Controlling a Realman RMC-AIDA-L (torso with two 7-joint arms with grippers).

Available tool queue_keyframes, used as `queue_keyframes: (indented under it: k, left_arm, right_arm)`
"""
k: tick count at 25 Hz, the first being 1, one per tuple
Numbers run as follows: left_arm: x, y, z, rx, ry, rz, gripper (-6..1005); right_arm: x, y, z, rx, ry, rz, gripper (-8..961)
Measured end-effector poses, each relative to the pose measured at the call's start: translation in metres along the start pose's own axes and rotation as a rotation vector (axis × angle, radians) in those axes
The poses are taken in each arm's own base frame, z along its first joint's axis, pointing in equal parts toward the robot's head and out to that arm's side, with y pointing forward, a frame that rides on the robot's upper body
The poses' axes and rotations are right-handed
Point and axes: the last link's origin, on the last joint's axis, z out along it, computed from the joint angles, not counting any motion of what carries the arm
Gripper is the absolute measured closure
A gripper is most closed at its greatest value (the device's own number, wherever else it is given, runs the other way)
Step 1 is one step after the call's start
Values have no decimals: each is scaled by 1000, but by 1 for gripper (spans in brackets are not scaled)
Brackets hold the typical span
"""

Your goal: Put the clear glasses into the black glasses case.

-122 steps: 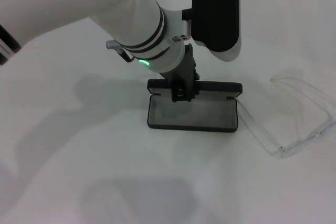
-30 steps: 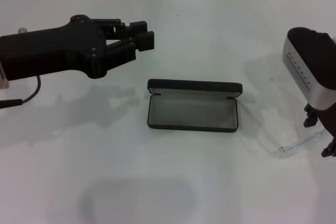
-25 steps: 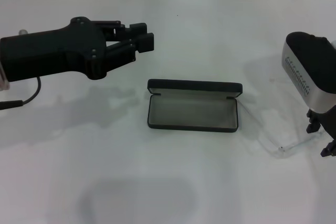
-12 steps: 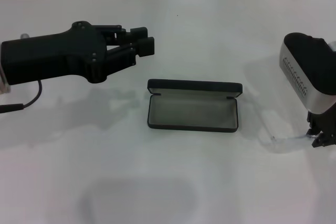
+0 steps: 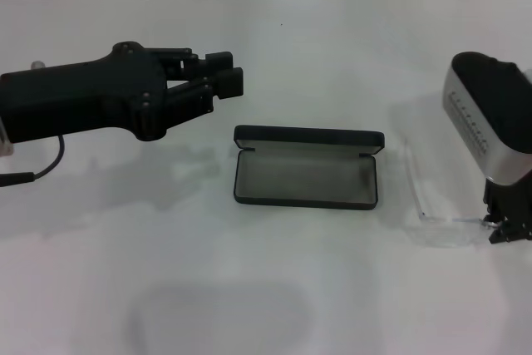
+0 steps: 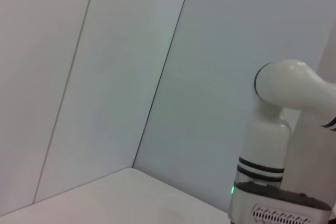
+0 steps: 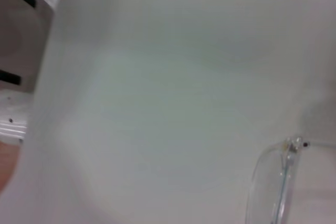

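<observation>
Head view: the black glasses case (image 5: 306, 177) lay open on the white table (image 5: 274, 288), its grey lining facing up and its lid standing along the far edge. The left gripper (image 5: 223, 81) hung above the table to the left of the case and beyond its far edge, well apart from it, fingers slightly apart and holding nothing. The right gripper (image 5: 507, 229) was low over the table well to the right of the case, at the outer end of the clear glasses (image 5: 432, 209); its fingertips were at the frame, but whether they were clamped on it could not be told. The glasses were to the right of the case, near it but not touching it, outside the case; one clear arm ran back toward the far side. Left wrist view: only pale wall panels (image 6: 105, 77), a strip of table and the right arm's white housing (image 6: 278, 145) showed; neither the case nor the glasses appeared. Right wrist view: one hinge corner of the clear glasses (image 7: 286, 166) showed over the white table (image 7: 173, 103); no fingers of the right gripper were visible, and the case was not visible.
</observation>
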Motion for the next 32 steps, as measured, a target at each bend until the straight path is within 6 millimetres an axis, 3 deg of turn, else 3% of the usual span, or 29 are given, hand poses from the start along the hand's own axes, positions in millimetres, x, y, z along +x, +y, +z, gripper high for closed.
queue_keyframes:
  k: [10, 14, 18, 23, 32]
  left_arm:
    - [-2, 1, 0, -12, 6, 26, 764]
    - [3, 3, 1, -33, 30, 48, 765]
    - [13, 10, 2, -87, 84, 79, 765]
    - [27, 16, 15, -191, 120, 104, 781]
    - [36, 20, 29, -350, 206, 113, 834]
  right_arm:
    - [5, 42, -46, 7, -181, 80, 833]
    - [15, 57, -71, 53, -328, 128, 833]
    - [5, 68, -90, 99, -537, 65, 832]
    - [-10, 76, -92, 133, -776, -52, 832]
    - [-20, 62, -77, 156, -1129, -179, 832]
